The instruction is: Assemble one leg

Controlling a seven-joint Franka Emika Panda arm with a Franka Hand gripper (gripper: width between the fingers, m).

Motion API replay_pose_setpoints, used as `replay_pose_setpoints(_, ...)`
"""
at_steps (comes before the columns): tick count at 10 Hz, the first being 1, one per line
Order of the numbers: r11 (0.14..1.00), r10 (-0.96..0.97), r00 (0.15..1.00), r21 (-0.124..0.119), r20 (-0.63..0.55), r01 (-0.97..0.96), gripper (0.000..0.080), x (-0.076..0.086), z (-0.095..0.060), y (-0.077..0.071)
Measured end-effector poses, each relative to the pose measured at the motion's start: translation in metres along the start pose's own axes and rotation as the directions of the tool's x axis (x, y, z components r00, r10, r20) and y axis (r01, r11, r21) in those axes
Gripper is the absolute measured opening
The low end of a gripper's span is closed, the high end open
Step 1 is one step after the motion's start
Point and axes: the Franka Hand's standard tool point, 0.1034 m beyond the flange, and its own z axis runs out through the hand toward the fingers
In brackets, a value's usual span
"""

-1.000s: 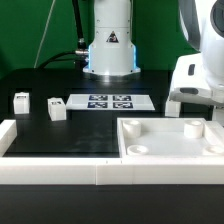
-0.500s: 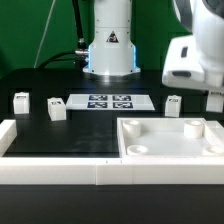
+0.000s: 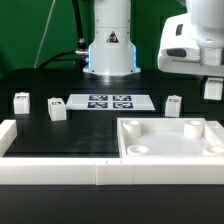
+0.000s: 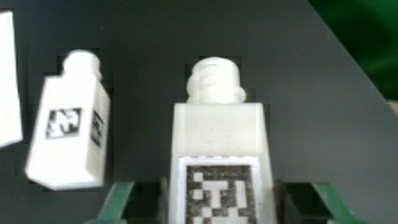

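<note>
End effector (image 3: pixel 211 82): clamped on the leg (image 3: pixel 212 90); in the wrist view its fingers (image 4: pixel 119 202) press the two flanks of the tagged end.
Leg, position: in the exterior view at 2 o'clock from the tray (image 3: pixel 170 140), apparently lifted clear of the bench (image 3: pixel 60 135); the rounded peg is at the free end.
Second leg (image 3: pixel 174 104): on the bench at 12 o'clock from the tray, near the gripped leg but apart from it.
Other legs (image 3: pixel 57 109): two at 9 o'clock from the marker board (image 3: pixel 110 101), well apart from the work.
Step, as judged: carrying the leg toward a round socket (image 3: pixel 193 127) of the tray.
Risk 1: the grip sits at one end only. A quick swing could tilt the leg between the fingers, so the peg would meet the socket askew and jam.
Risk 2: a low path could clip the second leg and push it out of place.
Risk 3: pressing down on a misaligned peg could shove the tray across the bench.
</note>
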Motion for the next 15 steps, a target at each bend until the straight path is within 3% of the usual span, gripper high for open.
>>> replay_pose_setpoints(2,0.999,-0.031,0.991,0.011,-0.132,0.033,0.0287,-0.001,-0.002,-0.002)
replay_pose_setpoints(4,0.995,-0.104,0.96,-0.033,-0.261,0.099,0.0287,0.006,-0.023,0.021)
replay_pose_setpoints(5,0.991,-0.135,0.926,-0.053,-0.353,0.124,0.0287,0.001,-0.038,0.031)
replay_pose_setpoints(7,0.987,-0.161,0.853,-0.078,-0.496,0.142,0.0287,0.001,-0.064,0.052)
replay_pose_setpoints(8,0.984,-0.175,0.769,-0.078,-0.615,0.162,0.0287,0.005,-0.078,0.051)
replay_pose_setpoints(9,0.983,-0.173,0.737,-0.07,-0.654,0.169,0.0287,0.001,-0.068,0.049)
replay_pose_setpoints(11,0.98,-0.148,0.637,-0.025,-0.756,0.198,0.0287,-0.001,-0.066,0.037)
replay_pose_setpoints(12,0.975,-0.18,0.632,-0.049,-0.754,0.218,0.0287,0.003,-0.065,0.035)
replay_pose_setpoints(15,0.953,-0.26,0.58,-0.11,-0.772,0.281,0.0287,0.037,-0.098,0.019)
